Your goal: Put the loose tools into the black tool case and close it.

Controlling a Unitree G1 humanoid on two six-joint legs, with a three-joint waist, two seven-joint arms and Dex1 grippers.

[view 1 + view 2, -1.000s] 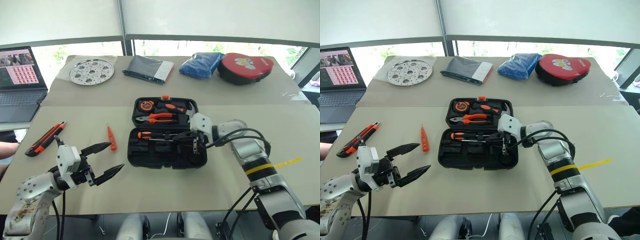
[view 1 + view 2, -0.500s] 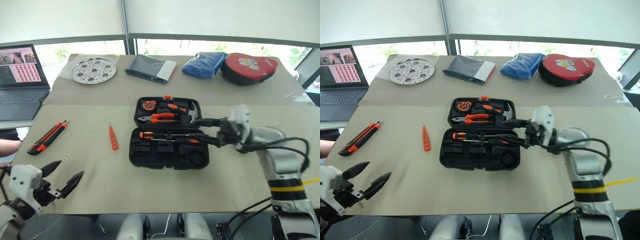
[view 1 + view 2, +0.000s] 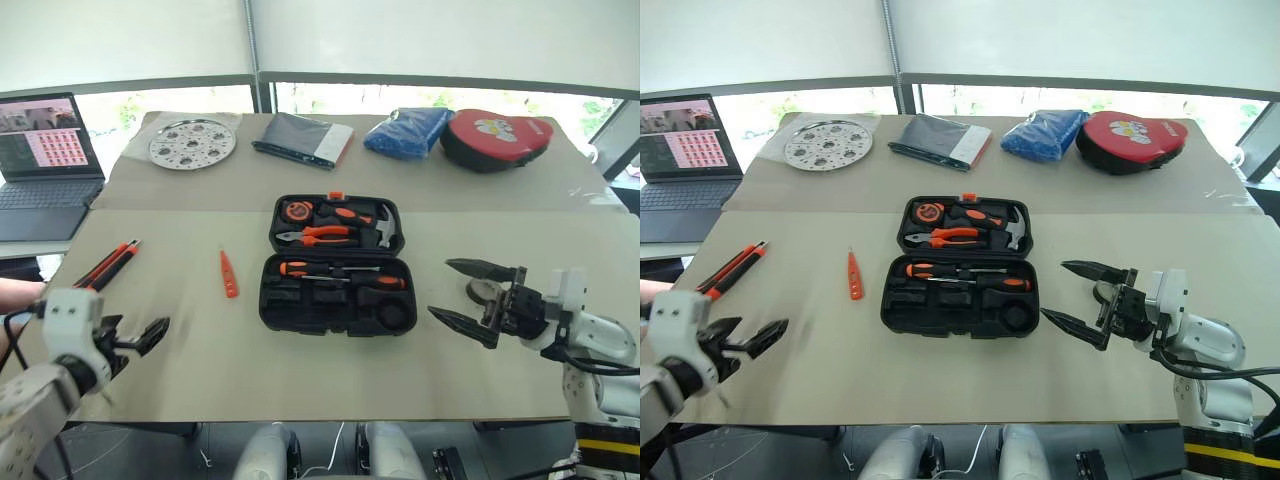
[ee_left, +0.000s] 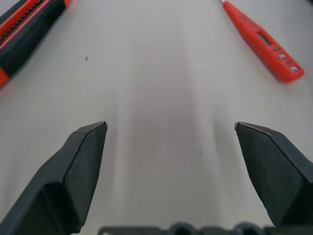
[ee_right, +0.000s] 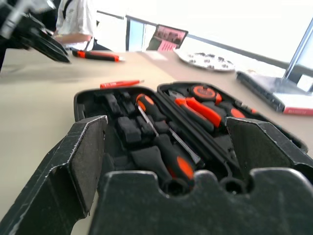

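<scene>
Withdrawn from black tool case (image 3: 337, 266) to lower right: right gripper (image 3: 472, 297), spread, empty. Lower left: left gripper (image 3: 128, 343), spread, nearing slim orange tool (image 3: 105, 265); 2 screwdrivers (image 3: 340, 275) slotted.

Black tool case (image 3: 335, 318): moulded matt plastic. 2 screwdrivers (image 3: 340, 276): glossy orange-and-black plastic handles, bright metal shafts. Slim orange tool (image 3: 229, 275): smooth plastic. Utility knife (image 3: 103, 265): orange-and-black plastic body. Table (image 3: 300, 380): matt beige, paper-like covering. Perforated tray (image 3: 192, 143): shiny metal. Gripper fingers (image 4: 83, 161): matt black plastic, slightly grained
</scene>
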